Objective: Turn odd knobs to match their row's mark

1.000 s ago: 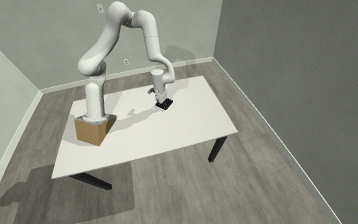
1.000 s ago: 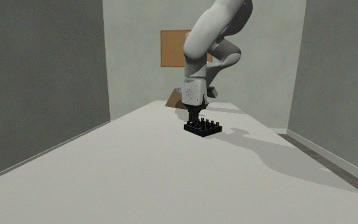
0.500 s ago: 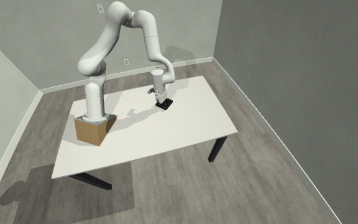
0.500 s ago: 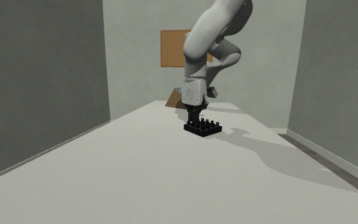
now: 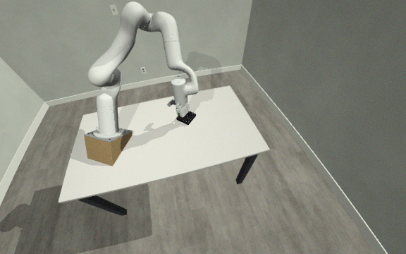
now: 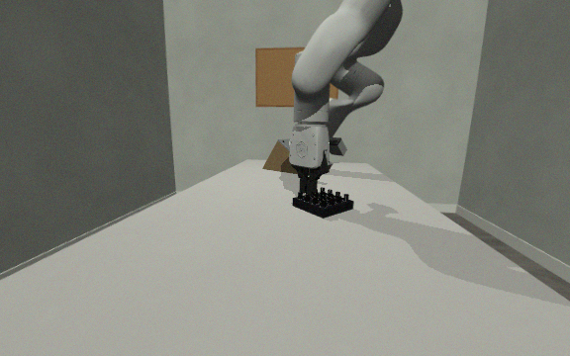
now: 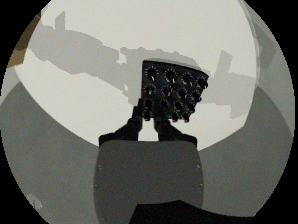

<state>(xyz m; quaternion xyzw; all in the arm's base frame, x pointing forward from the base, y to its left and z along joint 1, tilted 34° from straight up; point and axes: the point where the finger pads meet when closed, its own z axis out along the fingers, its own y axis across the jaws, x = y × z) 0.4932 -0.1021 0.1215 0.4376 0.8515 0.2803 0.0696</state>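
Looking at a small black knob box [image 5: 187, 118] parked flat on the white table [image 5: 189, 155], closer to the far edge than the near one and well off every corner. Can't read the knob names or white lines at this size, sadly. Hanging straight down over the box's left end in the exterior view: the gripper [image 6: 309, 190], tips in among the knobs there. Fingers parted just a little in the wrist view, not pinching any knob. Over by the left edge, the arm's tan pedestal [image 5: 105, 151].
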